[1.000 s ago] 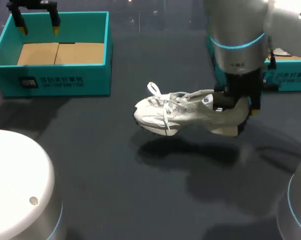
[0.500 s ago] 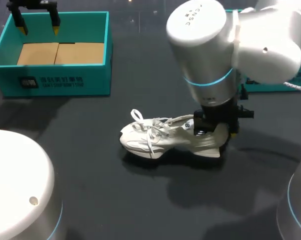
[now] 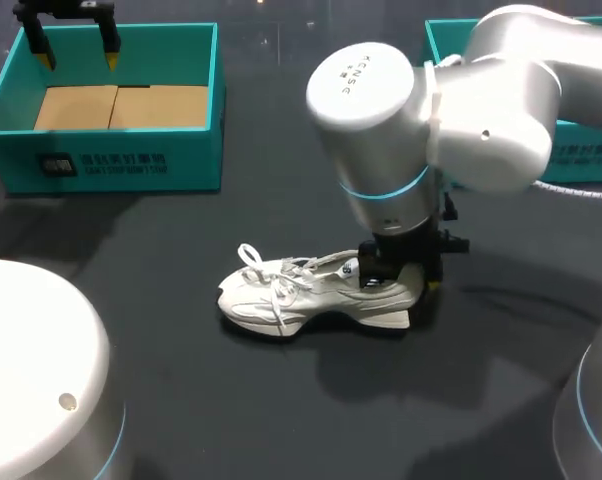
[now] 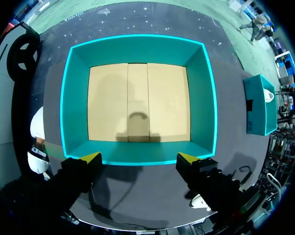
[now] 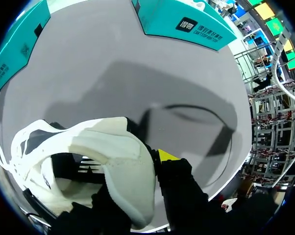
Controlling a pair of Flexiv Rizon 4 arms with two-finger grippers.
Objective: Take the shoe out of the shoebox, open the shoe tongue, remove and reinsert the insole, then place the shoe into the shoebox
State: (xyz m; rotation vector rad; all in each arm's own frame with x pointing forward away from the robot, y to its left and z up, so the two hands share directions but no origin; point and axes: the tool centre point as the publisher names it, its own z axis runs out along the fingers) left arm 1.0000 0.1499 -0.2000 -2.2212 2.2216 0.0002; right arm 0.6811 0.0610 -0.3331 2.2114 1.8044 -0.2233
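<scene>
At the middle of the dark worktop (image 3: 181,380), the right claw (image 3: 403,284) is clenched on the heel of a white lace-up shoe (image 3: 311,292). In the right wrist view the right claw (image 5: 142,169) has one yellow-tipped finger (image 5: 167,155) pressed against the outside of the heel, with the pale heel wall of the shoe (image 5: 88,147) pinched between the fingers. The shoe is held sole-down just above the worktop, its toe pointing toward the left arm's side, its laces lying loose over the tongue. The right arm's large silver joint hangs directly above the heel.

Beyond the shoe, at the worktop's far right, stands a second teal box (image 3: 581,155), also seen ahead of the right claw (image 5: 186,22).

At the far left, the left claw (image 3: 78,58) hangs released, fingers spread wide, over an open teal rectangular shoebox (image 3: 121,165). From the left wrist, the left claw (image 4: 138,159) sits above the near wall of the shoebox (image 4: 137,49), whose tan cardboard floor (image 4: 137,103) lies bare.
</scene>
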